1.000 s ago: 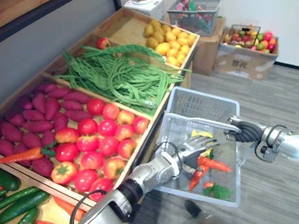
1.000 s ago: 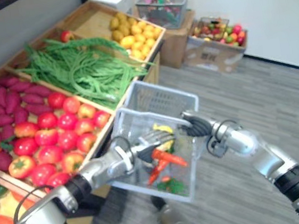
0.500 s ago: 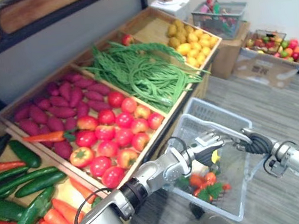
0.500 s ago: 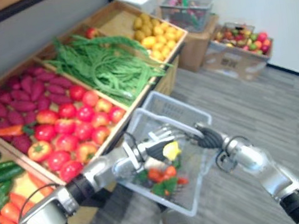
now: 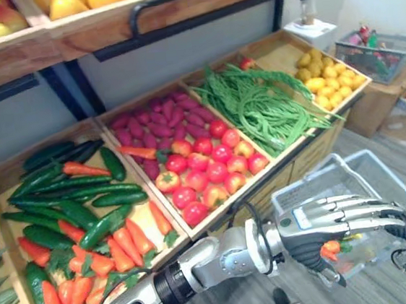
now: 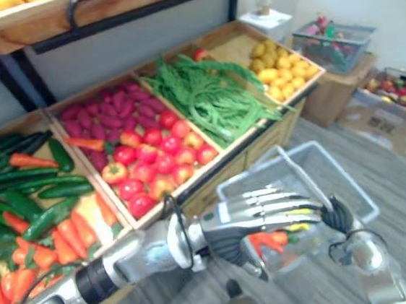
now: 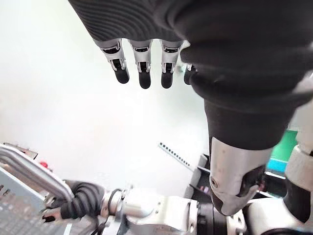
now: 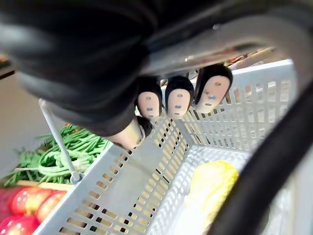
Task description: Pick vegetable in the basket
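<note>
A wooden produce stand (image 5: pixel 312 151) holds tomatoes (image 5: pixel 209 173) and green beans (image 5: pixel 263 106) above a grey floor. Beside it hangs a white mesh basket (image 6: pixel 337 181), the right hand (image 8: pixel 178 100) curled round its handle (image 8: pixel 230 39). Carrots (image 6: pixel 267 241) and a yellow vegetable (image 8: pixel 212 183) lie inside. The left hand (image 5: pixel 326 219) hovers over the basket, fingers straight and empty.

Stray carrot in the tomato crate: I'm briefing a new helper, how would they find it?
On the wooden stand, find the crate of tomatoes and purple sweet potatoes. The carrot lies between them, the only long orange thing there.
</note>
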Motion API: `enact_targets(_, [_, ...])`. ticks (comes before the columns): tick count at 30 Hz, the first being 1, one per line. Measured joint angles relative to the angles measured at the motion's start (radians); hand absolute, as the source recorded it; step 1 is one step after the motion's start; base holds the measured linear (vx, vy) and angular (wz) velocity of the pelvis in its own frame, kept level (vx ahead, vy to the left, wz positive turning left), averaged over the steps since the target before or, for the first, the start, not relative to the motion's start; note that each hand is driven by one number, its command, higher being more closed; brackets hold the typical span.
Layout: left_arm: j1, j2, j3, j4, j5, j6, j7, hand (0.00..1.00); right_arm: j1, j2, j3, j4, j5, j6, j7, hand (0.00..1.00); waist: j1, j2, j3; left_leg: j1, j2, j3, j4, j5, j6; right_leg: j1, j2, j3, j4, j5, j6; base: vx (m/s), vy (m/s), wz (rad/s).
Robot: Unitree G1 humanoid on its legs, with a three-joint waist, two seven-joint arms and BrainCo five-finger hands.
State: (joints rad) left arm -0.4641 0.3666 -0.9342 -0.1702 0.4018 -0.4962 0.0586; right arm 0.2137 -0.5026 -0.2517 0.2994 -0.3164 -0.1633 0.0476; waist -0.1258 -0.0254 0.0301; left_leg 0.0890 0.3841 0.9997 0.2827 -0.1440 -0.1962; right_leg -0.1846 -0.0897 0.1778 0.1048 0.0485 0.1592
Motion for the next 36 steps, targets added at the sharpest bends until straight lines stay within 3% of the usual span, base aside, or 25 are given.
enact_targets(6, [0.037,0.018,0.064,-0.060,-0.009,-0.001,0.010,0.00,0.005,0.123,-0.134,0.195,0.001,0.009,-0.048,1.00,0.027,-0.013,-0.025,-0.056,-0.016,-0.119,-0.008,0.014,0.027,0.039,-0.036,-0.097,-0.017,0.000,0.000,-0.05,0.020,0.52])
enact_targets(10, [0.082,0.063,0.158,-0.115,-0.009,0.002,0.030,0.00,0.006,0.187,-0.243,0.377,0.012,0.028,-0.092,1.00,0.049,-0.023,-0.033,-0.084,-0.079,-0.207,-0.097,0.068,0.055,0.070,-0.079,-0.173,-0.043,-0.020,0.013,-0.04,0.015,0.68])
enact_targets(14, [0.171,0.079,0.320,-0.149,-0.006,0.010,0.070,0.00,-0.004,0.245,-0.353,0.582,0.045,0.032,-0.125,1.00,0.057,-0.027,-0.038,-0.092,-0.159,-0.308,-0.269,0.176,0.074,0.091,-0.110,-0.271,-0.057,-0.032,0.020,-0.01,0.008,0.82])
enact_targets(16, [0.232,0.089,0.432,-0.160,-0.006,0.029,0.097,0.00,-0.020,0.274,-0.415,0.687,0.063,0.056,-0.140,1.00,0.062,-0.027,-0.039,-0.085,-0.195,-0.364,-0.379,0.255,0.083,0.099,-0.113,-0.331,-0.063,-0.034,0.023,0.02,0.003,0.74])
enact_targets(20, [0.326,0.088,0.596,-0.160,-0.005,0.063,0.133,0.00,-0.026,0.317,-0.458,0.801,0.110,0.066,-0.173,1.00,0.075,-0.040,-0.045,-0.109,-0.210,-0.444,-0.387,0.272,0.101,0.127,-0.118,-0.395,-0.067,-0.030,0.016,0.05,0.019,0.57])
enact_targets(24, [0.411,0.063,0.748,-0.159,-0.004,0.088,0.159,0.00,-0.052,0.329,-0.453,0.869,0.136,0.067,-0.175,1.00,0.076,-0.064,-0.052,-0.146,-0.223,-0.505,-0.387,0.278,0.109,0.135,-0.127,-0.433,-0.075,-0.036,0.017,0.02,0.025,0.43])
enact_targets(31, [0.518,-0.012,0.921,-0.148,0.014,0.133,0.215,0.00,-0.080,0.331,-0.398,0.905,0.206,0.060,-0.180,1.00,0.088,-0.063,-0.056,-0.192,-0.234,-0.578,-0.387,0.290,0.109,0.137,-0.130,-0.490,-0.086,-0.052,0.007,-0.01,0.016,0.26])
enact_targets(36, [0.580,-0.128,1.071,0.063,0.015,0.183,0.274,0.00,-0.081,0.353,-0.379,0.903,0.211,0.060,-0.198,1.00,0.098,-0.056,-0.058,-0.195,-0.241,-0.629,-0.387,0.290,0.109,0.156,-0.131,-0.525,-0.084,-0.070,-0.012,0.02,0.003,0.20])
